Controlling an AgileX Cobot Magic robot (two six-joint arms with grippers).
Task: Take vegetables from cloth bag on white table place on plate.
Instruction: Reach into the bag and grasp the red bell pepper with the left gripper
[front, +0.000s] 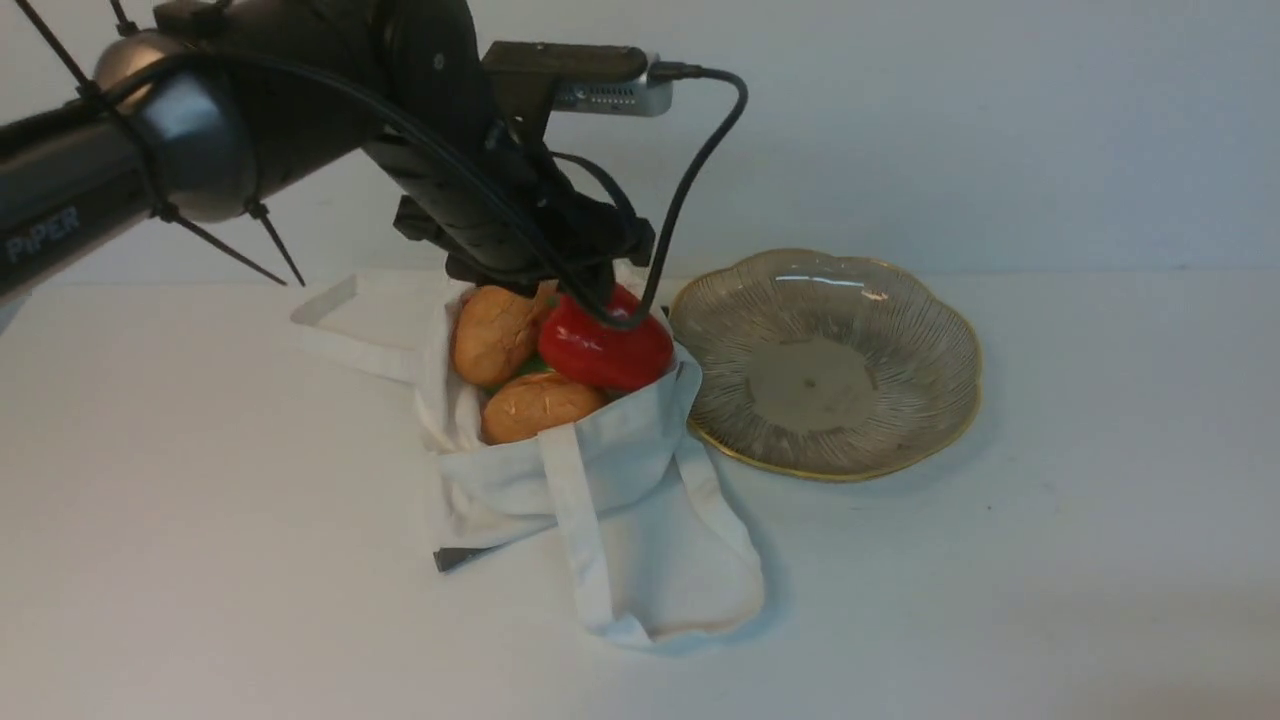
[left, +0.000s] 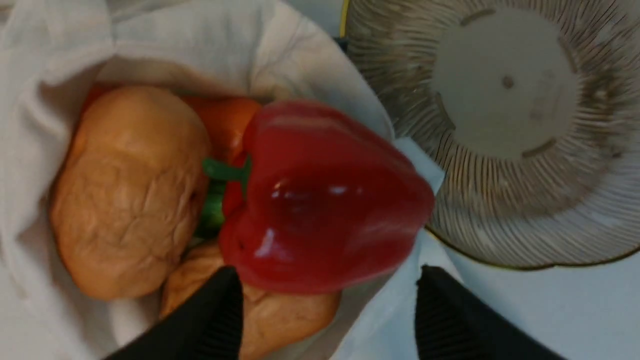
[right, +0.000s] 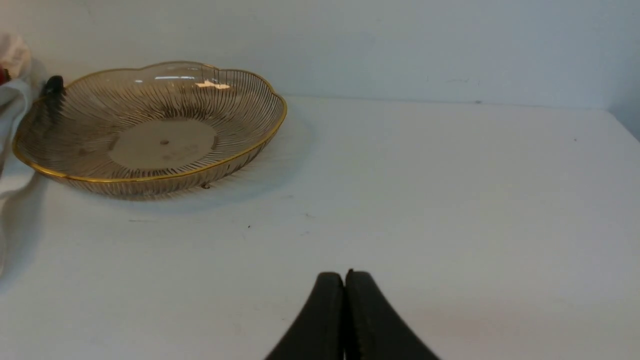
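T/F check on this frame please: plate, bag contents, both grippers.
1. The plate has nothing on it. True.
2. The red bell pepper lies on the plate. False: it sits in the mouth of the cloth bag, on top of the other produce.
3. Two bread rolls show in the bag beside the pepper. True.
4. The right gripper is open. False: its jaws are pressed together with nothing between them.
5. The left gripper is open, with its fingers apart on either side of the pepper's end. True.
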